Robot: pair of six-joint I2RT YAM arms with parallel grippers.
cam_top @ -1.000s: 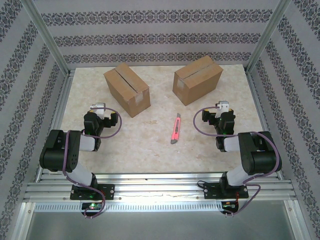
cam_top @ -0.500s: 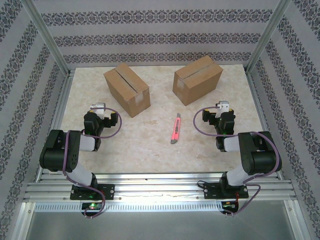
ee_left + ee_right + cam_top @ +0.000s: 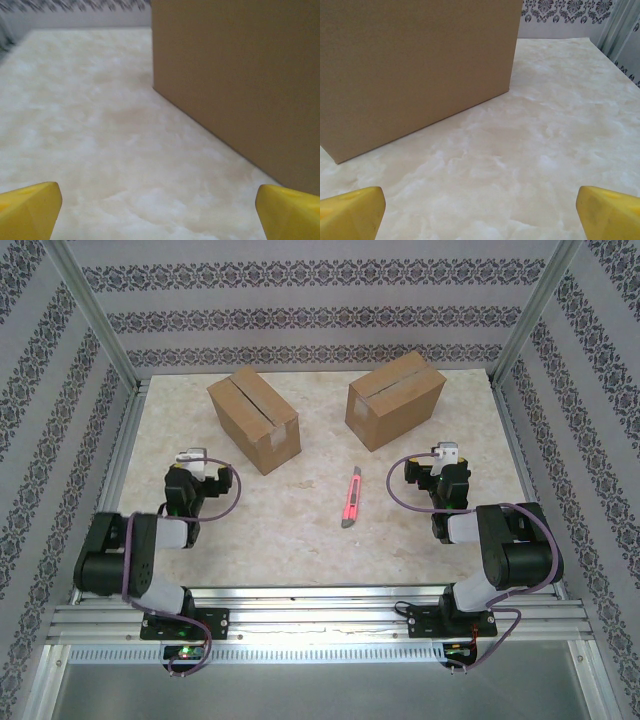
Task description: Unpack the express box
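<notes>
Express box on the left (image 3: 253, 418) and a second express box on the right (image 3: 395, 398) stand shut at the far side of a pale marbled desk (image 3: 290, 530), well apart from one another, each set at an angle. Both are plain brown cardboard, their top flaps closed along a centre seam, with clear tape running down the near end face.

A red utility knife (image 3: 350, 497) lies flat on the desk between the two arms, nearer than either box and touching neither, its length pointing roughly away from the arm bases.

The left end effector (image 3: 193, 472) sits low over the desk just short of the left box, jaws spread wide and holding nothing; in its wrist view the yellow fingertips (image 3: 30, 210) sit at the bottom corners, and the box's brown side (image 3: 240, 85) fills the right half.

The right end effector (image 3: 440, 472) is likewise spread wide and empty, low over the desk to the right of the knife; its own yellow fingertips (image 3: 352, 212) frame bare desk, with the right box's side (image 3: 415, 65) rising at upper left.

Patterned wallpaper panels (image 3: 300, 320) close in the workspace on three sides.
</notes>
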